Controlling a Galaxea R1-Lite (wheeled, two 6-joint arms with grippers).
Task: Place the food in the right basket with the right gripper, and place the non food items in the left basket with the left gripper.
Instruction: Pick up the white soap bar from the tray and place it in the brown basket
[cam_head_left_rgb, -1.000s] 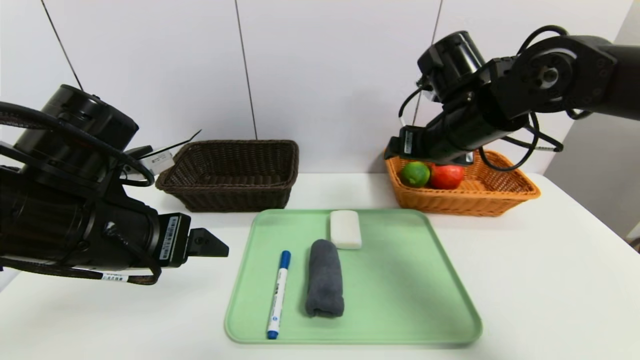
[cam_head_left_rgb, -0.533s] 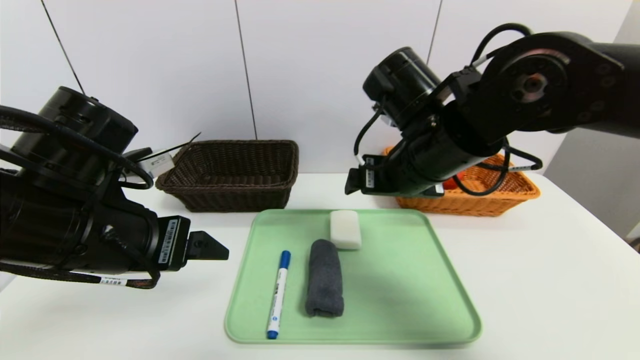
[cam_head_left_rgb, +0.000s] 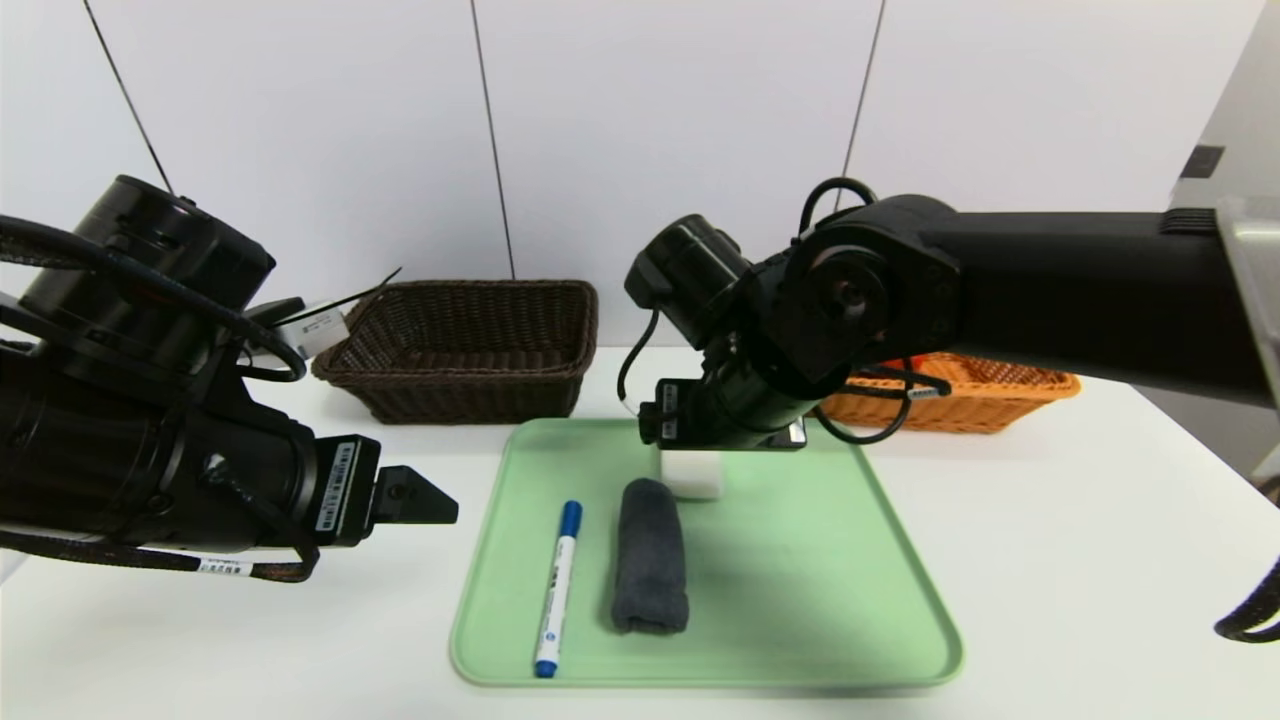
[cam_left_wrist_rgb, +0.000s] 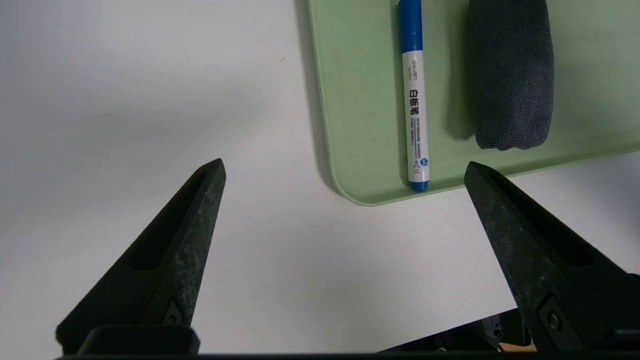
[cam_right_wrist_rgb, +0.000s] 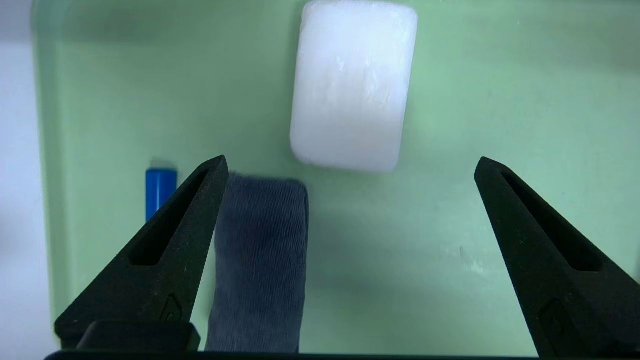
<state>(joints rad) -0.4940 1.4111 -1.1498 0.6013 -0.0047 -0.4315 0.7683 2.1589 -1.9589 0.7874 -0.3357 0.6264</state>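
On the green tray lie a white marker with a blue cap, a rolled dark grey towel and a small white bar, half covered by my right wrist. My right gripper hangs open and empty over the tray's back, with the bar just beyond its tips and the towel by one finger. My left gripper stands open over the bare table left of the tray, near the marker. The dark brown left basket is empty. The orange right basket shows partly; the food is hidden behind my right arm.
The right arm reaches across from the right, over the tray's back edge and in front of the orange basket. White table lies on both sides of the tray. A white wall stands close behind the baskets.
My right arm has swung left from above the orange basket to above the back of the tray, now covering the apple and green fruit that lay in that basket. The left arm has not moved.
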